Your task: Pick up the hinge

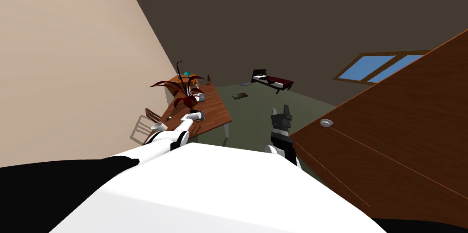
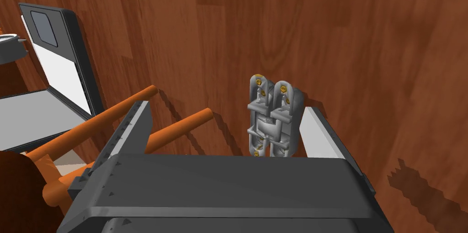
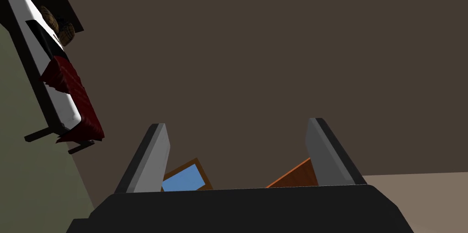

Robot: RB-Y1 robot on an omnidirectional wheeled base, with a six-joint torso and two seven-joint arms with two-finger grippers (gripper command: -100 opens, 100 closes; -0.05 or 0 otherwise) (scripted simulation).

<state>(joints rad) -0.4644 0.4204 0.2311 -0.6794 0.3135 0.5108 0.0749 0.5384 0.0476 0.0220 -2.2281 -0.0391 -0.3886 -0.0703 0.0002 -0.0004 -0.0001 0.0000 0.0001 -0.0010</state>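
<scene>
Head view: the left arm stretches toward 11 o'clock over a brown wood table (image 1: 215, 109). The left gripper (image 1: 197, 116) is low above the tabletop, beside a red-leaved plant (image 1: 183, 93). The right gripper (image 1: 280, 112) hangs in the air at about 1 o'clock, well apart from the table and near a brown cabinet (image 1: 388, 143).

Left wrist view: the hinge (image 2: 274, 116), grey with small gold screws, lies flat on the table between the left gripper's two spread fingers. It sits close against one finger (image 2: 322, 132); whether they touch cannot be told. A wide gap separates it from the other finger. Two orange rods (image 2: 178, 127) run past that other finger, and a dark-framed white panel (image 2: 59, 66) lies farther off. The gripper is released and grasps nothing.

Right wrist view: the right gripper is also released, with nothing between its fingers.

Progress, as a judgement: the reach looks finished, since the left gripper straddles the hinge. Closing on it and lifting it off the table are not yet done. Because the hinge sits off-centre, the far finger may have to travel most of the way before the grip bites.
</scene>
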